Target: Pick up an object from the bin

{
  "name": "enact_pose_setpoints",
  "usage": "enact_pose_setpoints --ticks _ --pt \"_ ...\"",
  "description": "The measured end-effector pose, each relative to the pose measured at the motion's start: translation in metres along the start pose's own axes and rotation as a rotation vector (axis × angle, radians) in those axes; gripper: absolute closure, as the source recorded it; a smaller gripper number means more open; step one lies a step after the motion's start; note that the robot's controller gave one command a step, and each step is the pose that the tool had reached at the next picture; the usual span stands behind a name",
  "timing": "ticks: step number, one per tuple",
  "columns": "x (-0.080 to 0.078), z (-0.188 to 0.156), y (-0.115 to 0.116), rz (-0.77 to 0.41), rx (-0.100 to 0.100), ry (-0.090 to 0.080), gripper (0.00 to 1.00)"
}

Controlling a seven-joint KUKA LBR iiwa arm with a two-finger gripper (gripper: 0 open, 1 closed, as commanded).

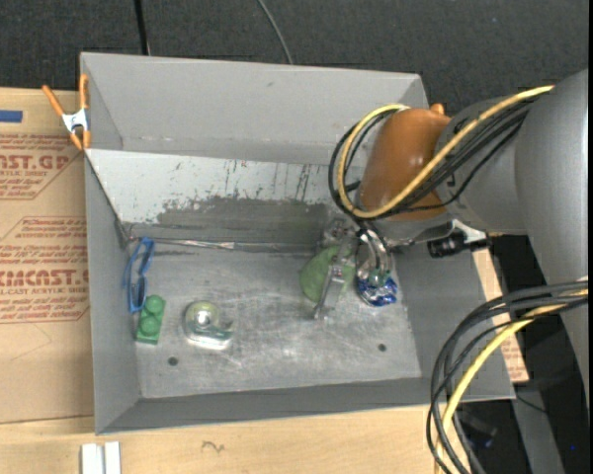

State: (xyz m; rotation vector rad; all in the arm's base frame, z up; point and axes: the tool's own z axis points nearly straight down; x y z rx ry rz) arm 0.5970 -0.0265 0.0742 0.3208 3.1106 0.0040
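Your tool (348, 265) sits low on the bin (277, 107) floor, right against a pale green translucent piece (318, 273), and you cannot tell how far it is open or whether it grips anything. A small blue-and-clear thing (379, 290) lies just right of that green piece; a clear tape roll (206, 324), green block (150, 319) and blue frame (136, 270) lie well to its left.

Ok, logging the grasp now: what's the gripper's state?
Gripper: cannot be told; it is low in the bin between a pale green object and a blue object.
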Motion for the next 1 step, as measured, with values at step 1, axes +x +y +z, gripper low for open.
enact_pose_setpoints --ticks 1 --pt "0.0030 -0.1378 0.0123 -0.153 0.002 0.004 1.00"
